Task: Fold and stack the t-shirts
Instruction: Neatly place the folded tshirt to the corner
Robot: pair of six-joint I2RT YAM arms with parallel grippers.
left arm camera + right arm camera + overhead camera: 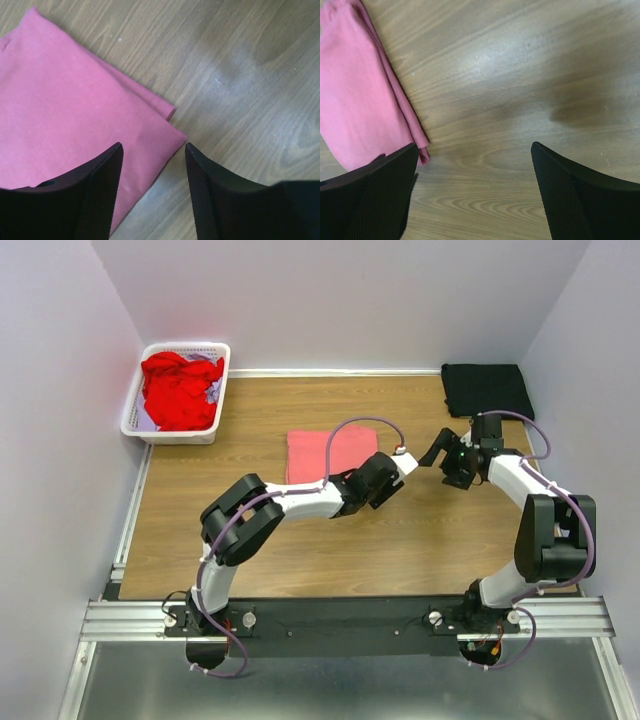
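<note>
- Nearest the camera, both arms rise from a metal rail (340,618) at the near edge of the wooden table (262,466).
- The left gripper (398,462) reaches out past mid-table. In its wrist view the left gripper (152,147) has its jaws partly apart and holds nothing. One finger is over the near corner of the folded salmon-pink t-shirt (65,100) and the other is over bare wood.
- The right gripper (440,454) faces it from the right, close by. In its own view the right gripper (472,147) stands wide open and empty above the tabletop, with the edge of the salmon-pink t-shirt (355,90) just beside its left finger.
- The salmon-pink t-shirt (330,452) lies flat in a neat folded rectangle at the middle of the table, just beyond and left of the two grippers.
- At the far left corner, a bright red t-shirt (178,390) is heaped in a white lattice basket (170,435).
- At the far right, a folded black t-shirt (487,390) lies against the back wall, well apart from the pink one.
</note>
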